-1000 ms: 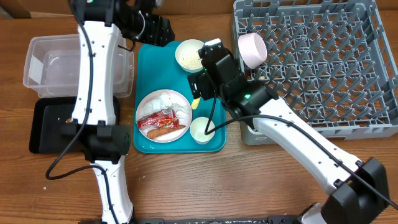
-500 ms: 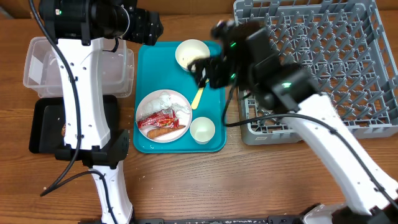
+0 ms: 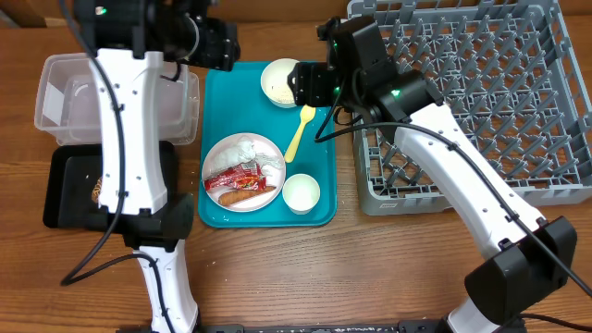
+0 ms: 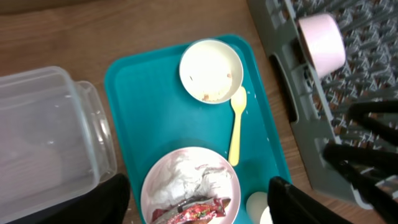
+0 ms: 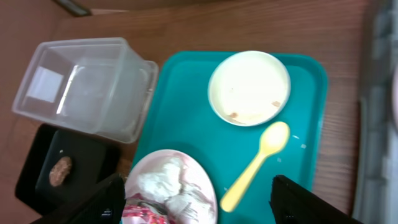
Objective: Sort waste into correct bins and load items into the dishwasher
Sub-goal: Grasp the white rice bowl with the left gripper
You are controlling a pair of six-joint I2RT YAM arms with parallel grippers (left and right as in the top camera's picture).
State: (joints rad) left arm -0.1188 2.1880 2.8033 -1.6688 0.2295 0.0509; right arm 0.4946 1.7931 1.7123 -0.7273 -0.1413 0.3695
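Two grippers, jaws spread and holding nothing: right gripper (image 5: 196, 186) over the teal tray (image 3: 222, 111), left gripper (image 4: 198, 183) near its far-left corner. Pale yellow spoon (image 5: 252, 167) flat on the tray, just beside the soiled bowl (image 5: 249, 87). Best pinched across its slim handle, clear of the bowl rim. Brown wooden tabletop (image 3: 277, 268); grey dish rack (image 3: 481, 102) at right.

A teal tray (image 3: 227, 111) lies flat on a brown wooden table (image 3: 370, 268), with a raised rim and rounded corners (its long side runs front to back). Something tan, perhaps cardboard (image 3: 18, 11), shows at the far left corner.
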